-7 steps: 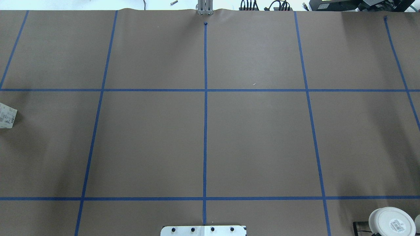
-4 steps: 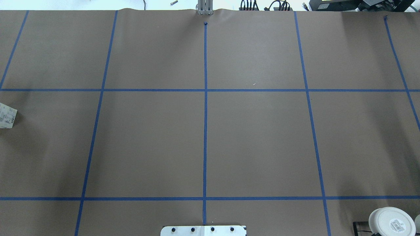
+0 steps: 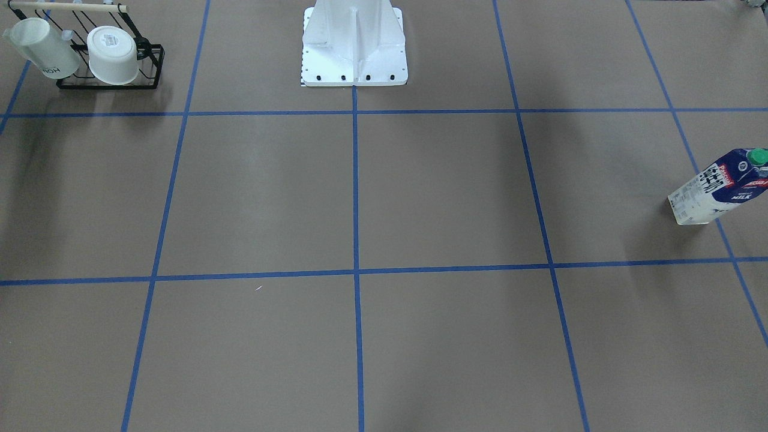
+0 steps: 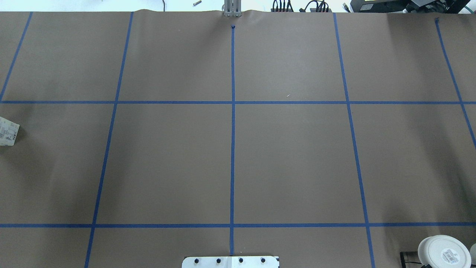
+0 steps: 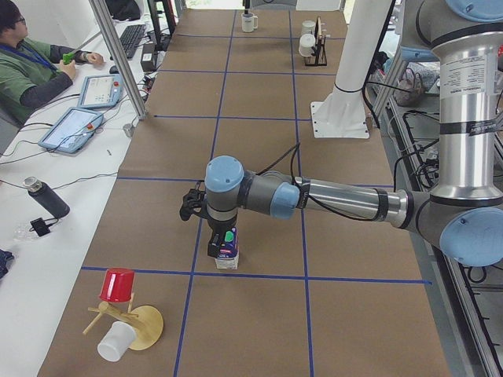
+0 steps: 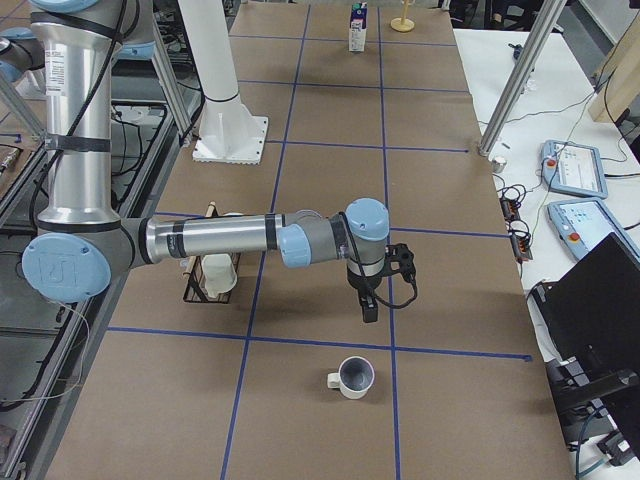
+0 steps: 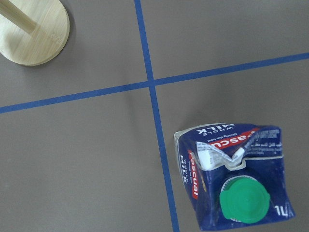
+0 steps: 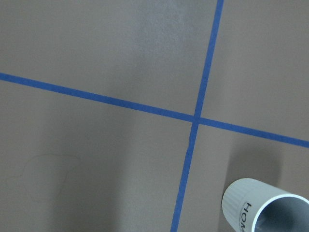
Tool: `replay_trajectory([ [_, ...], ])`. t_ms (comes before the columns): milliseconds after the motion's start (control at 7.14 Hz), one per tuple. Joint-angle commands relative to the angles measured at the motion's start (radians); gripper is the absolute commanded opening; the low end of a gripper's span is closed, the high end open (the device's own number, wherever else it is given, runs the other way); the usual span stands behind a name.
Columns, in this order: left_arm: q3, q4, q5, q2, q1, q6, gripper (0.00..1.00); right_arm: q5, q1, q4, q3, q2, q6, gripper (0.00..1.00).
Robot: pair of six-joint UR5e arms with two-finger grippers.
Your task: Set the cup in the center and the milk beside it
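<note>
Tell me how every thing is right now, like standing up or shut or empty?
Milk: standing upright, green cap on.
Cup: standing upright, looks empty.
Two white mugs: tipped over on the black rack.
Left gripper: over the milk; open.
Right gripper: near the cup, not touching it; open.

Brown paper covers the long tabletop (image 4: 297, 156), gridded with blue tape lines (image 4: 232, 149). Soft grey shadows lie across it under even, diffuse light. Along one side runs a white bench (image 5: 47, 259) carrying two tablets (image 5: 72, 129), a keyboard (image 5: 130, 38) and a black bottle (image 5: 49, 199), with a person in green (image 5: 31, 75) seated at it. Slanted aluminium posts (image 5: 118, 59) rise from its edge. A dark laptop (image 6: 600, 295) stands open on the bench.
</note>
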Motion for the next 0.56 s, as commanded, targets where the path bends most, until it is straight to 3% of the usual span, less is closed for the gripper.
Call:
replay_trajectory([
  [0,0.030,-0.077,0.016,-0.075,-0.004,-0.001,0.99,0.004,0.001,0.039,0.001,0.008,0.005,1.00],
  [420,0.032,-0.095,0.015,-0.077,-0.007,0.002,0.99,-0.005,0.002,0.168,-0.043,-0.018,-0.042,1.00],
])
